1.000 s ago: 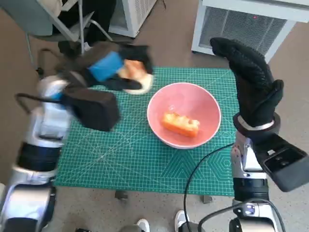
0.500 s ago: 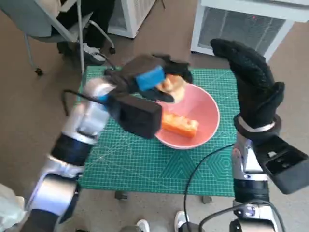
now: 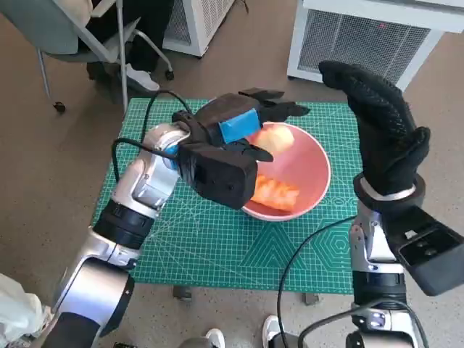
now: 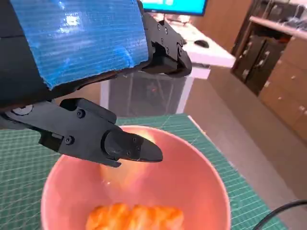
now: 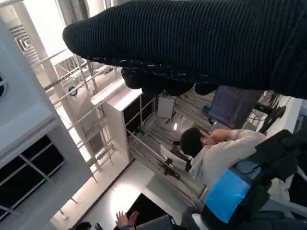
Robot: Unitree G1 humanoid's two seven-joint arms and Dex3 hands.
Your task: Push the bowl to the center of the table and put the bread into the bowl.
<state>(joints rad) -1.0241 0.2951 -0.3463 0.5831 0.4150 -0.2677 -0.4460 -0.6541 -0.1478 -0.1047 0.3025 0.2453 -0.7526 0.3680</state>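
A pale round bread is falling into the pink bowl, where an orange loaf piece lies, beneath the released, spread left hand.

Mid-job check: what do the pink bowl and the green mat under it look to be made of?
The bowl looks like smooth plastic or glazed ceramic, I can't tell which: its even pink surface has a soft sheen, most visible in the left wrist view. The mat looks like a matte rubbery or vinyl cutting mat: flat green, printed with fine pale grid lines.

A lab: cutting mat, monitor, metal racks.
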